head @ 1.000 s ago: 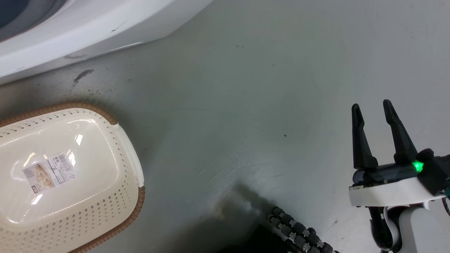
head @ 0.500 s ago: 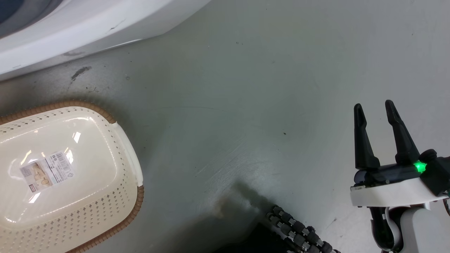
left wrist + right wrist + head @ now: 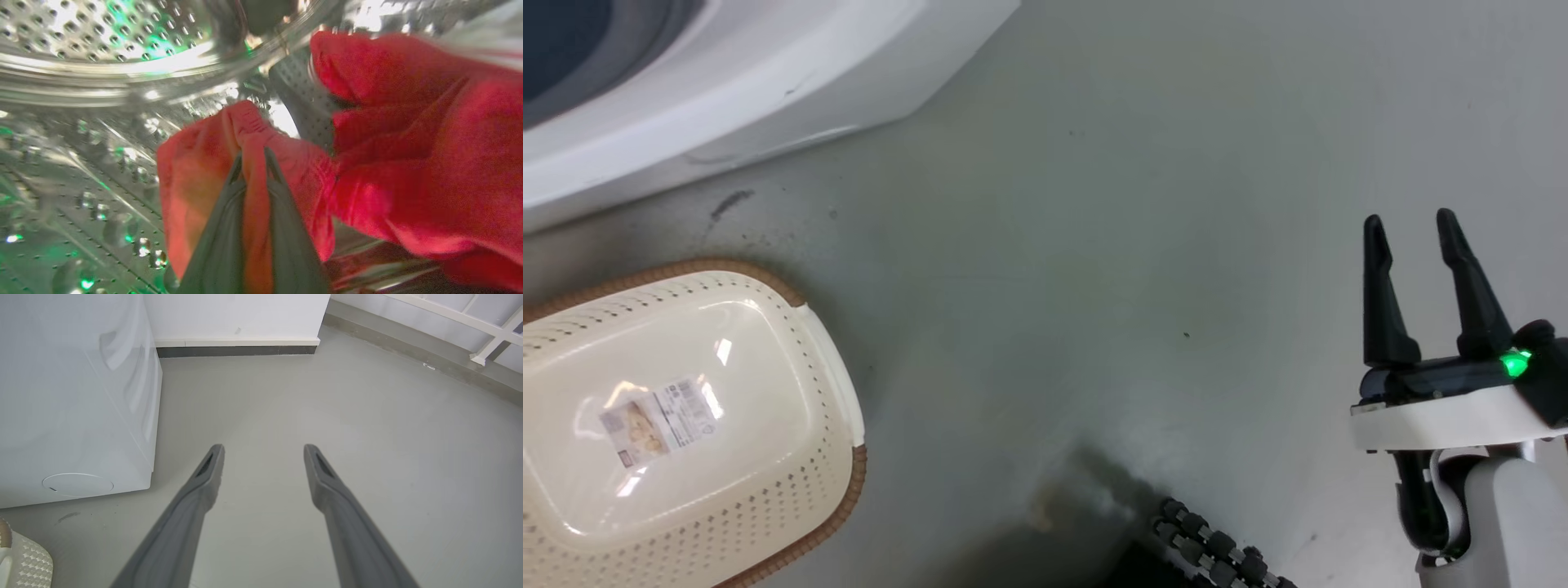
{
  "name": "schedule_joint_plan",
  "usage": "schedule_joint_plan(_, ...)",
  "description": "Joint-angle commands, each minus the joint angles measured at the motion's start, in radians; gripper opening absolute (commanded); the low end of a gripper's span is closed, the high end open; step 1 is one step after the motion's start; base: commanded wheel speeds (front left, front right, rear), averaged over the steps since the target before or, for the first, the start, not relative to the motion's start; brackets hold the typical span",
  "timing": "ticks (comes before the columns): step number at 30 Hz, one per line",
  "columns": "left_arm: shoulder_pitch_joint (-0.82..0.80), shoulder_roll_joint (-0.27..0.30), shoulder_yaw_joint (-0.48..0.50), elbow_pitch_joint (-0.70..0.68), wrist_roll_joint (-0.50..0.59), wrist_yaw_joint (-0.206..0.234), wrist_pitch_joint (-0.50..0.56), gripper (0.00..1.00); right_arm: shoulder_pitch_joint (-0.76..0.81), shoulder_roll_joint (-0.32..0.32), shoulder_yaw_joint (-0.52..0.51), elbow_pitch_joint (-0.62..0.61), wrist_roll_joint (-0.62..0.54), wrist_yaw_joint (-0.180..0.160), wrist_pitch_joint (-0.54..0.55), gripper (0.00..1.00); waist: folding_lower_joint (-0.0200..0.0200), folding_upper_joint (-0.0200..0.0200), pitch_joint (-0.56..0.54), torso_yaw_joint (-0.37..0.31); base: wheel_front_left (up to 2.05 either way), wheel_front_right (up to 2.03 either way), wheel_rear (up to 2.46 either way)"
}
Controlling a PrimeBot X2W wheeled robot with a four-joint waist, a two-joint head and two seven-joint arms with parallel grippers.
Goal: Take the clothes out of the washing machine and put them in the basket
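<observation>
I read the left gripper (image 3: 253, 161) inside the drum (image 3: 81, 61) of the washing machine (image 3: 768, 73). Its two fingers are closed on a fold of the red clothes (image 3: 408, 163), and the pinched fold stands up between the fingertips. The rest of the red fabric lies bunched against the perforated drum wall, on the right side of the left wrist view. I read the right gripper (image 3: 1410, 219) outside the machine, above the bare floor (image 3: 1094, 245), jaws spread with nothing between them. The basket (image 3: 792, 498) sits on the floor near the machine's lower front edge, not touching it. A label (image 3: 660, 418) lies on the basket's bottom panel.
</observation>
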State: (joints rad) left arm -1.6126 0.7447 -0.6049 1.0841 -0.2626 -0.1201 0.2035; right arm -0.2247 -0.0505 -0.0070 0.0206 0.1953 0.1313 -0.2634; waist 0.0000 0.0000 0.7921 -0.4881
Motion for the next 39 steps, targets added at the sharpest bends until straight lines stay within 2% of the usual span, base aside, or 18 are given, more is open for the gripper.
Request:
schedule_joint_plan(1, 0.036, -0.018, 0.006, 0.009, -0.014, 0.016, -0.048, 0.00, -0.014, 0.001, -0.015, 0.006, -0.001, -0.001, -0.002, 1.00, 0.0000, 0.0000, -0.049, 0.025, 0.00, 0.00, 0.00)
schedule_joint_plan(3, 0.059, -0.029, 0.008, 0.018, -0.020, 0.022, -0.075, 0.00, -0.016, 0.000, -0.023, 0.009, -0.002, -0.001, -0.002, 1.00, 0.0000, 0.0000, -0.067, 0.031, 0.00, 0.00, 0.00)
schedule_joint_plan(4, 0.100, -0.058, 0.013, 0.033, -0.035, 0.031, -0.128, 0.00, -0.014, 0.000, -0.036, 0.016, -0.016, -0.001, -0.002, 1.00, 0.0000, 0.0000, -0.107, 0.046, 0.00, 0.00, 0.00)
schedule_joint_plan(10, 0.240, -0.148, 0.035, 0.074, -0.090, 0.061, -0.292, 0.00, 0.013, 0.000, -0.083, 0.029, -0.062, -0.001, -0.002, 1.00, 0.0000, 0.0000, -0.225, 0.107, 0.00, 0.00, 0.00)
schedule_joint_plan(11, 0.240, -0.148, 0.035, 0.074, -0.090, 0.061, -0.292, 0.00, 0.013, 0.000, -0.083, 0.029, -0.062, -0.001, -0.002, 1.00, 0.0000, 0.0000, -0.225, 0.107, 0.00, 0.00, 0.00)
schedule_joint_plan(14, 0.324, -0.201, 0.061, 0.091, -0.132, 0.081, -0.400, 0.00, 0.029, 0.000, -0.111, 0.039, -0.096, -0.001, -0.002, 1.00, 0.0000, 0.0000, -0.305, 0.143, 0.00, 0.00, 0.00)
schedule_joint_plan(21, 0.448, -0.262, 0.088, 0.039, -0.165, 0.106, -0.466, 0.00, 0.071, 0.000, -0.144, 0.051, -0.143, -0.001, -0.002, 1.00, 0.0000, 0.0000, -0.413, 0.201, 0.00, 0.00, 0.00)
schedule_joint_plan(24, 0.521, -0.273, 0.123, -0.056, -0.182, 0.106, -0.470, 0.00, 0.093, 0.000, -0.158, 0.057, -0.159, -0.001, -0.002, 1.00, 0.0000, 0.0000, -0.460, 0.229, 0.00, 0.00, 0.00)
schedule_joint_plan(31, 0.737, -0.282, 0.191, -0.342, -0.138, 0.156, -0.469, 0.00, 0.122, 0.000, -0.176, 0.063, -0.184, -0.001, -0.002, 1.00, 0.0000, 0.0000, -0.543, 0.289, 0.00, 0.00, 0.00)
schedule_joint_plan(39, 0.959, -0.304, 0.239, -0.615, -0.077, 0.189, -0.469, 0.00, 0.155, 0.000, -0.191, 0.075, -0.196, -0.001, -0.002, 1.00, 0.0000, 0.0000, -0.610, 0.348, 0.00, 0.00, 0.00)
